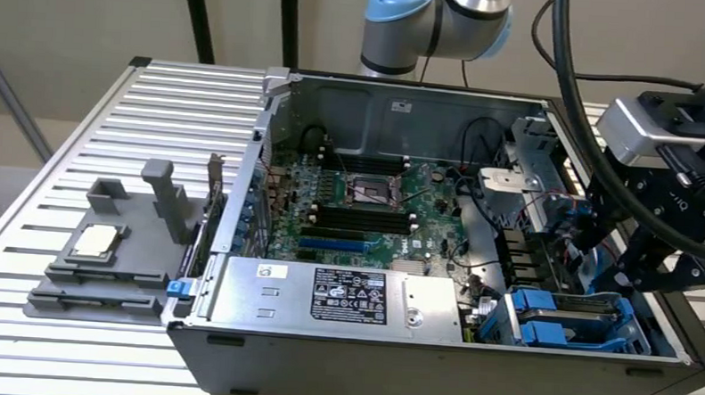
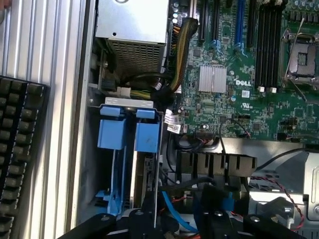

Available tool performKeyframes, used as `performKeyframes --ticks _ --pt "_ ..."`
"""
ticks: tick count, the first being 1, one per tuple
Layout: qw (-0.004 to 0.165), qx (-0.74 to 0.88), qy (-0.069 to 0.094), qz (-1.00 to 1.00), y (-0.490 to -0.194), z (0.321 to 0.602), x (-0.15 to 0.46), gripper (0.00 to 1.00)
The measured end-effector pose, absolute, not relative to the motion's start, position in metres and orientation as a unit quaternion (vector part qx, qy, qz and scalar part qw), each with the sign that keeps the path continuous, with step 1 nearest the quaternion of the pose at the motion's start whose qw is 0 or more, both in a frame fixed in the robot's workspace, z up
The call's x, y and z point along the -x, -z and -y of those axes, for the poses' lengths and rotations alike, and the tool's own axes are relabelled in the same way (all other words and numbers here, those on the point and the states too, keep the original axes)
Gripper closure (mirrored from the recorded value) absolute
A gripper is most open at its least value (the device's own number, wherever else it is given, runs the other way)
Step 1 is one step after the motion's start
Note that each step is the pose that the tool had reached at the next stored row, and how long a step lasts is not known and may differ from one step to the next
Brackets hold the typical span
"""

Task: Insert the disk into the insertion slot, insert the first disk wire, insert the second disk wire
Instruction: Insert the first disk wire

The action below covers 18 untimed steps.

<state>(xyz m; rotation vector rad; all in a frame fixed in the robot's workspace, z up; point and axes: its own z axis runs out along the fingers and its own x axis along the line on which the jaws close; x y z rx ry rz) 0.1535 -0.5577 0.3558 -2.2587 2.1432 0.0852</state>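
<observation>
gripper (image 1: 641,273) hangs over the open case (image 1: 440,371) on the exterior view's right, just beyond the insertion slot (image 1: 615,309). Can't tell if it's wide or narrow, but it's not holding anything. disk (image 1: 557,334) sits in the slot, near right corner, beside the power supply (image 1: 337,295). blue cable (image 2: 172,211) runs just beside the gripper.

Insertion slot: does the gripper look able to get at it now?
Probably yes. The gripper hangs close beside the insertion slot, the case is open on top, and nothing covers the slot; wires near it may be a nuisance.
</observation>
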Motion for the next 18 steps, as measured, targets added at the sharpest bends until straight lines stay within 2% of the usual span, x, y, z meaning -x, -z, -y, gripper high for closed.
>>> performKeyframes --ticks 1,4,5,10,18 --pt "0.013 0.726 -0.027 -0.687 -0.356 0.557 -0.153 0.45" --pt "0.013 0.729 -0.027 -0.683 -0.356 0.557 -0.148 0.40" --pt "0.013 0.730 -0.027 -0.682 -0.356 0.557 -0.146 0.33" --pt "0.012 0.733 -0.027 -0.680 -0.356 0.563 -0.143 0.33" --pt "0.008 0.733 -0.032 -0.680 -0.355 0.590 -0.144 0.33"
